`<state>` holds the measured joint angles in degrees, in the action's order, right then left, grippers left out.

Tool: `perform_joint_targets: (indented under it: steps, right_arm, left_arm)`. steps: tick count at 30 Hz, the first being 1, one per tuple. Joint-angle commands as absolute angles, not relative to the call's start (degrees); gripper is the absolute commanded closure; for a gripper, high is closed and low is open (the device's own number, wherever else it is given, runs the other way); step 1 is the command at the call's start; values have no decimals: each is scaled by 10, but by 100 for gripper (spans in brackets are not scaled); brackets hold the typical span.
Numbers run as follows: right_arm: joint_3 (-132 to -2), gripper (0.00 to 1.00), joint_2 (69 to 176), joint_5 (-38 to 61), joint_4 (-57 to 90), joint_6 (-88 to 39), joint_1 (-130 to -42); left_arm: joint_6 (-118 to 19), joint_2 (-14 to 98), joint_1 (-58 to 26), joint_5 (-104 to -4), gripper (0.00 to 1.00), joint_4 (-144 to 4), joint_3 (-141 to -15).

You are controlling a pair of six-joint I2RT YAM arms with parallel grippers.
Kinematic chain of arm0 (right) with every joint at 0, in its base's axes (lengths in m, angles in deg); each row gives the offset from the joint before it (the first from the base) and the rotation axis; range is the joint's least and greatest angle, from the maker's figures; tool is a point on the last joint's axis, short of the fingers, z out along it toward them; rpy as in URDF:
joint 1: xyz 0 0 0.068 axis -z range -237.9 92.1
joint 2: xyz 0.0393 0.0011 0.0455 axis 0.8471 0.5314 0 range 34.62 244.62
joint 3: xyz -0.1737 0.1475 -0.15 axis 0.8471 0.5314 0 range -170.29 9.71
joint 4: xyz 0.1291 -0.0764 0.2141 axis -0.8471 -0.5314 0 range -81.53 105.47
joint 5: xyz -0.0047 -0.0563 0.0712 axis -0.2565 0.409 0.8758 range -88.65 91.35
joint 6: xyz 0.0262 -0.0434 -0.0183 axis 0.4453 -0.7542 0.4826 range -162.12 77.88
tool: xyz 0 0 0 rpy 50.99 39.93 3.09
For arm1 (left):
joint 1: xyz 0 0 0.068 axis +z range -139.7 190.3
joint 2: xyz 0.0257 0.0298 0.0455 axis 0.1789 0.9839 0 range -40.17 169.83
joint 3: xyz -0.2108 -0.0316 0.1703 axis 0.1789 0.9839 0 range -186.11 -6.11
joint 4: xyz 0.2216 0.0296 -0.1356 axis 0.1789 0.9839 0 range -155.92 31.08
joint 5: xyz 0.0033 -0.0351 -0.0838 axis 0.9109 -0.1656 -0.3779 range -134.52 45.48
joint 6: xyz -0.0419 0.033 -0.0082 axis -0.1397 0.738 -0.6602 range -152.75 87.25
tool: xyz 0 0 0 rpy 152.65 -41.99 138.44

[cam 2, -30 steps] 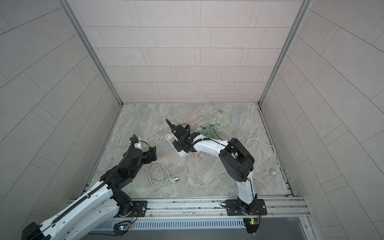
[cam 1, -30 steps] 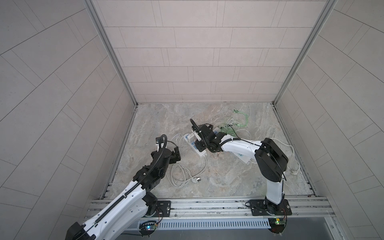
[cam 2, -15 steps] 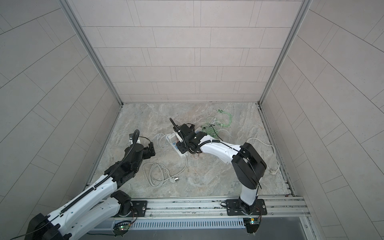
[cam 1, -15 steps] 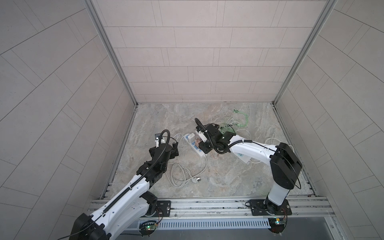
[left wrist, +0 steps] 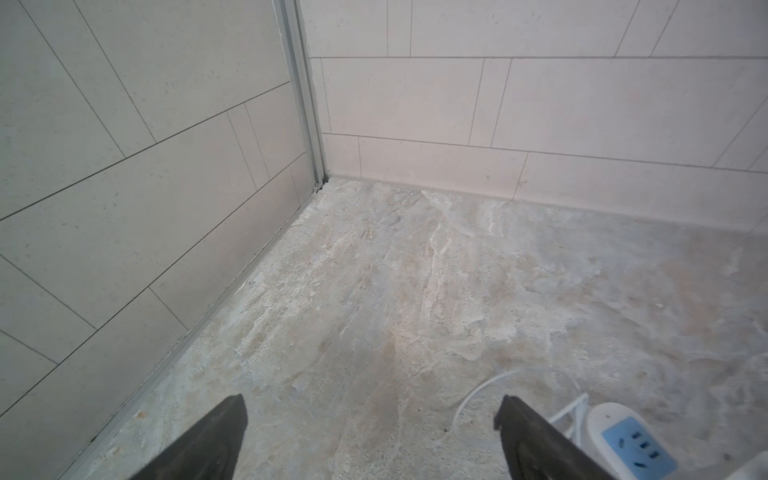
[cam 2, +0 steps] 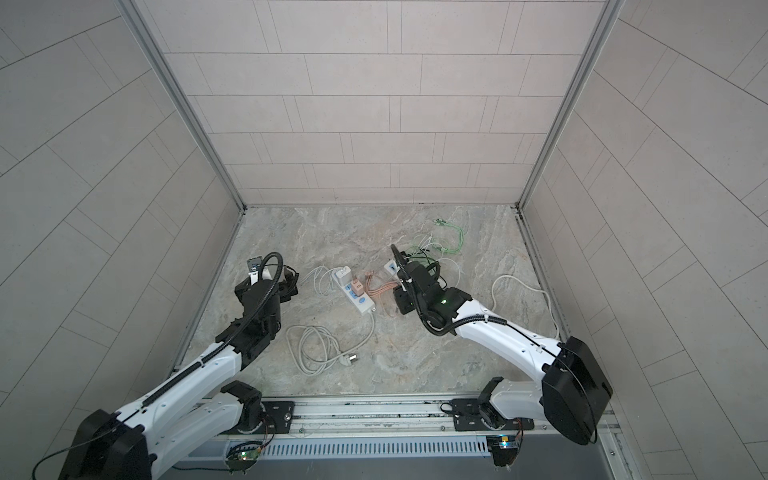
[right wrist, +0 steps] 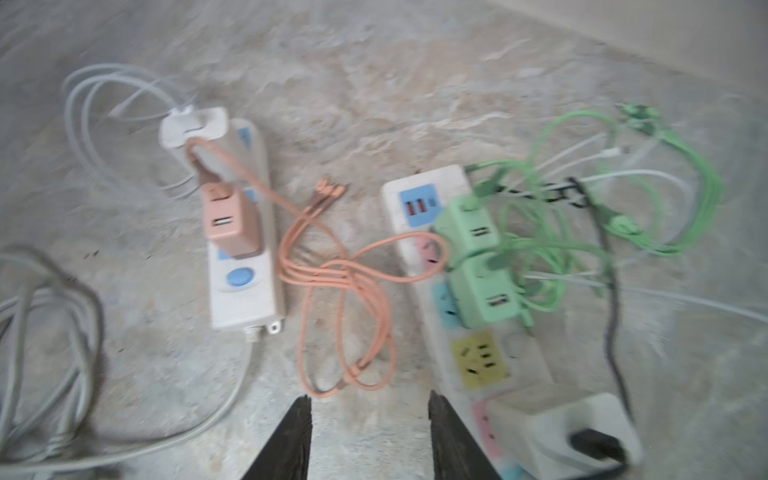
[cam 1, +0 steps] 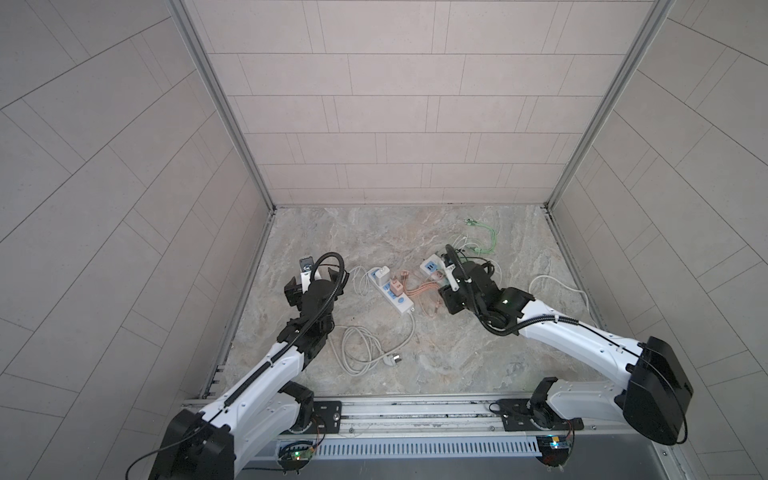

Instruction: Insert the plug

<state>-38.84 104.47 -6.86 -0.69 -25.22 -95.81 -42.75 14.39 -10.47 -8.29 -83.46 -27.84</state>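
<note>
Your left gripper (left wrist: 370, 401) gapes empty by the wall (left wrist: 124, 208); right gripper (right wrist: 370, 397), released, over bare bench (right wrist: 353, 83) beside the coloured strip (right wrist: 478, 357).

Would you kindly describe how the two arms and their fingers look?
The left arm and right arm share white tubular links, black joint housings and black wrists. A black ribbed cable hose runs along each, looping at the wrist. A small green light glows on the right one. The fingers are dark, tapered wedges.
</note>
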Motion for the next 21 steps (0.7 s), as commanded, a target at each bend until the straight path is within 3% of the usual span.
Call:
perform_joint_targets:
  steps: [1, 8, 11, 15, 21]
  right_arm:
    - [-356, 54, 991, -147, 37, -223, -918]
    - [-242, 47, 894, -178, 157, -231, -813]
    - [-202, 35, 878, -215, 214, -271, -794]
    - [-188, 20, 889, -240, 238, -329, -768]
    - [-134, 17, 952, -244, 390, -354, -690]
  left_arm:
    - [-352, 161, -79, -115, 0, -967, -240]
    - [-315, 268, -20, -205, 0, -1061, -233]
    - [-323, 342, 4, -251, 0, -1116, -233]
    - [-288, 371, 15, -286, 0, -1152, -237]
    - [-277, 471, 32, -315, 0, -1293, -213]
